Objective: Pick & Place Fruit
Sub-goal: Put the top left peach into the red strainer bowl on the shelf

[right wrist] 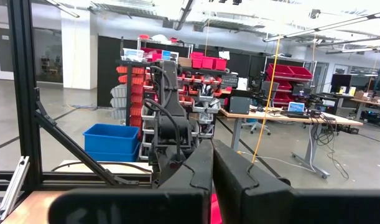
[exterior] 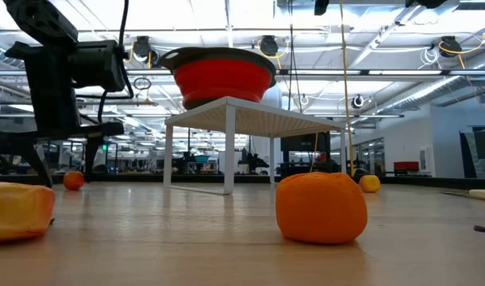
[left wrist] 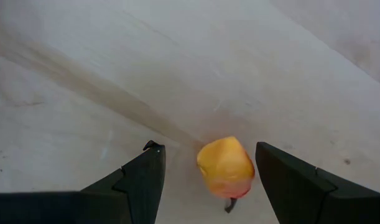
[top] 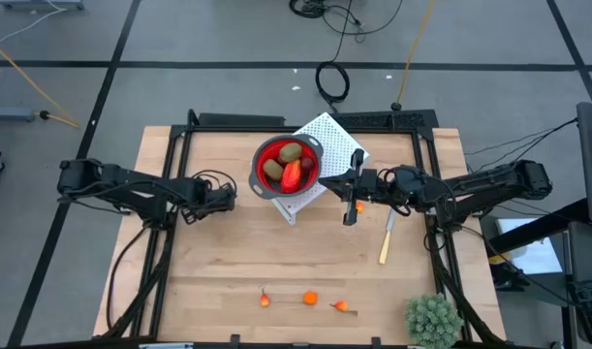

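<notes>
Two dark jointed arms — black cables looped alongside — angular black fingers (left wrist: 140,180).

The red bowl (exterior: 218,75) hides its fruit in the low view. A yellow-orange piece (exterior: 18,209) at nine o'clock is cut by the edge. The left gripper (top: 223,199) hides its fingertips from overhead.

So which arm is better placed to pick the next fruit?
Left: the left claw, open, brackets a yellow-orange fruit on the table. The right claw is shut, pointing level into the room.
</notes>
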{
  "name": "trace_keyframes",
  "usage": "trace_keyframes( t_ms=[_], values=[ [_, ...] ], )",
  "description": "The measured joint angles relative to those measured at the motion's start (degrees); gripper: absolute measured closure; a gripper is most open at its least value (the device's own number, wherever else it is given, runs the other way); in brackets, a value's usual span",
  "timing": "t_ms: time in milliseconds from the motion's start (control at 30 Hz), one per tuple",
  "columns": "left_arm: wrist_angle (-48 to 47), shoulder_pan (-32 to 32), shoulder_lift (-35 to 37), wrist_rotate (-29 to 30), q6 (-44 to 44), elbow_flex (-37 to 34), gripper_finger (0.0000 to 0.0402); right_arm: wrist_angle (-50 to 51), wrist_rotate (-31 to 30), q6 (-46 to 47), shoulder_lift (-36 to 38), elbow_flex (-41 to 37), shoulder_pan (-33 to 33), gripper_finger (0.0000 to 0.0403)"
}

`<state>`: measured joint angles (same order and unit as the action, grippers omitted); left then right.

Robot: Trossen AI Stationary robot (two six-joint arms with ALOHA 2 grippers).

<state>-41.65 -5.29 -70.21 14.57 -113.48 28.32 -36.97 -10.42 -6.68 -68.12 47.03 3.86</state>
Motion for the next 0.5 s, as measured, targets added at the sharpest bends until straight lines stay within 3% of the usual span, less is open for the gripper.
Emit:
trace_keyframes(
  t_ms=[500],
  values=[
    [0.25, -1.99, -0.01, -1.68, 4.29, 0.0, 0.0156, -0.02, -0.01, -0.02, 0.0, 0.0, 0.0, 0.0403]
  ],
)
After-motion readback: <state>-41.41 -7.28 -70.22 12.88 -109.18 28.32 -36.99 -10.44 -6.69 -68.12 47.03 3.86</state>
